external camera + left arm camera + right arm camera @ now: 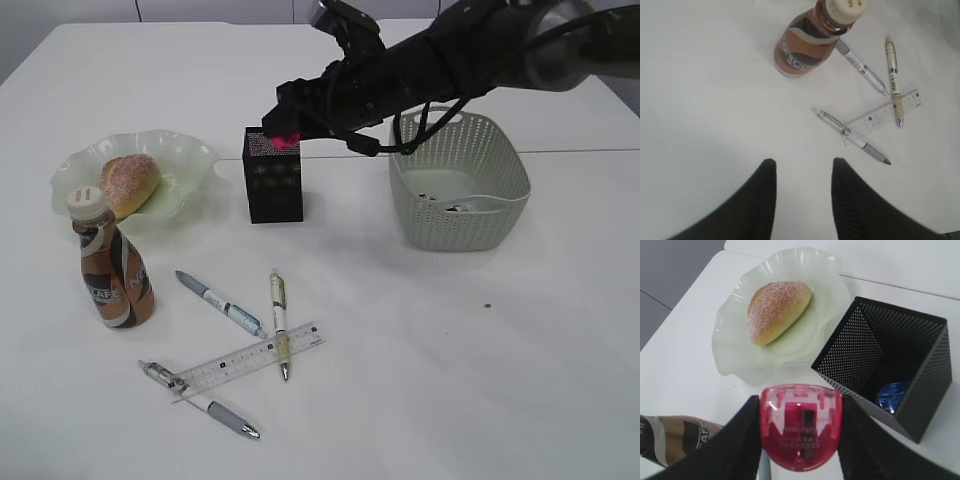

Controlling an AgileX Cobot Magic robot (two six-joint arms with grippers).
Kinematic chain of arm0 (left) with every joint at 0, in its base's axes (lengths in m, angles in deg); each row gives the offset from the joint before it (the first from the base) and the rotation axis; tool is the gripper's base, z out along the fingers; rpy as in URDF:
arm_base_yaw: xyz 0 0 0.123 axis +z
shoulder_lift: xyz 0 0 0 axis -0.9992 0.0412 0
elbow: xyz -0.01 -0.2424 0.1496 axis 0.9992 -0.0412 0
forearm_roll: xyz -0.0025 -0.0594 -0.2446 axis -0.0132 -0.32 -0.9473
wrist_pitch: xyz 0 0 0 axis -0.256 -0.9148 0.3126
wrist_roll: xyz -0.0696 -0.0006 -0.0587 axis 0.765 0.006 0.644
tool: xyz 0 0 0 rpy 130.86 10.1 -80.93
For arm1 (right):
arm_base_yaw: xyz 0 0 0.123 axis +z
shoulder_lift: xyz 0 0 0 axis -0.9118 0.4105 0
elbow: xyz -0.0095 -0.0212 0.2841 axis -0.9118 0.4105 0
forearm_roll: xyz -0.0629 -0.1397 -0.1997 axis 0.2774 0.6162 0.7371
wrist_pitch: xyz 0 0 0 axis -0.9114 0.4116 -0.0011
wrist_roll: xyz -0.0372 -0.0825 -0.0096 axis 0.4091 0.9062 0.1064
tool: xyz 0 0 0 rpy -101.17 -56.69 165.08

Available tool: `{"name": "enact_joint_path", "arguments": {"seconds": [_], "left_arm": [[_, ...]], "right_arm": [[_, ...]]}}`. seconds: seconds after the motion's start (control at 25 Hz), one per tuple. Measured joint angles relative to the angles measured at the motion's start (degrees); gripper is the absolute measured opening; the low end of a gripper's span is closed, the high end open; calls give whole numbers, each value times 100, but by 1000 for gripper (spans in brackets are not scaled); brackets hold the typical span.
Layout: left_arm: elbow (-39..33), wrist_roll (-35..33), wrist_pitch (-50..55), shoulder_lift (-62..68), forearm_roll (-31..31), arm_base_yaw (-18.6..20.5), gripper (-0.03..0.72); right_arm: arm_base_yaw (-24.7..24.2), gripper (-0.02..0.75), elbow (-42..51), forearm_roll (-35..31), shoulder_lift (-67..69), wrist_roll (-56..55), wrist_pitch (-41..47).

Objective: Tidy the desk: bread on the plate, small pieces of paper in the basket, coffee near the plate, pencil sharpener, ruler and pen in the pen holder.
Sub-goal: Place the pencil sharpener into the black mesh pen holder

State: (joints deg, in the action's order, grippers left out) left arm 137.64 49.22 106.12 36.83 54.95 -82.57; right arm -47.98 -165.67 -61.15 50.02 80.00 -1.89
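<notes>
Right gripper is clamped on a red pencil sharpener, held just above the right part of the black mesh pen holder. The right wrist view alone shows a blue object inside that holder. Left gripper hangs with its jaws apart and empty above the desk, near the coffee bottle, pens and ruler. The bread lies on the plate.

The black, jointed right arm carries looped black cables beneath it and a grey cylindrical segment near its base. Both pincers end in matte black, finely ribbed, tapering fingers.
</notes>
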Motion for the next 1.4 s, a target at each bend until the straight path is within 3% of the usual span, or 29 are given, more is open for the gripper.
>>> {"name": "enact_joint_path", "arguments": {"seconds": [0.52,0.84,1.4], "left_arm": [[0,0,-10,0,0,0,276],[0,0,-10,0,0,0,276],[0,0,11,0,0,0,276]], "right_arm": [[-145,321,-36,-2370,470,1979,-176],[-145,321,-36,-2887,470,2537,-708],[-154,321,-120,-3282,715,2628,-566]]}}
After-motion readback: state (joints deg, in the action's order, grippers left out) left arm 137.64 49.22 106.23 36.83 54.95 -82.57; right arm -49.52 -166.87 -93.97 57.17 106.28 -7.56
